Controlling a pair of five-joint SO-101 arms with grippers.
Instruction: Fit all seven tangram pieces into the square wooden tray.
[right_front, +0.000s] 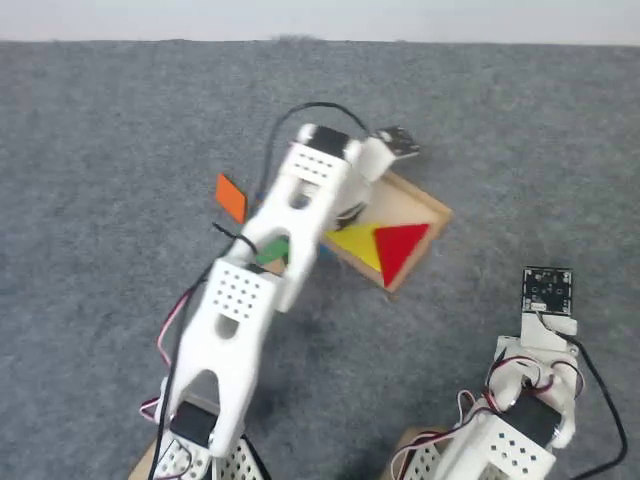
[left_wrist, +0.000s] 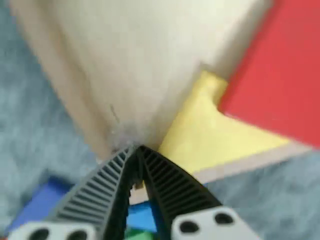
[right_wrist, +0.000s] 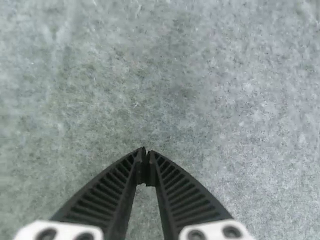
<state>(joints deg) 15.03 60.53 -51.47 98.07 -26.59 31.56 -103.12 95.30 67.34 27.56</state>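
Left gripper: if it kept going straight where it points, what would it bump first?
Probably the wooden tray, on its bare floor beside the yellow triangle; depth is hard to judge.

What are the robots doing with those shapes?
It's a tangram puzzle. The left gripper is shut, with its tip at the edge of the tray. A yellow triangle and a red triangle lie in the tray. An orange piece and a green piece lie outside it on the carpet. The right gripper is shut over carpet.
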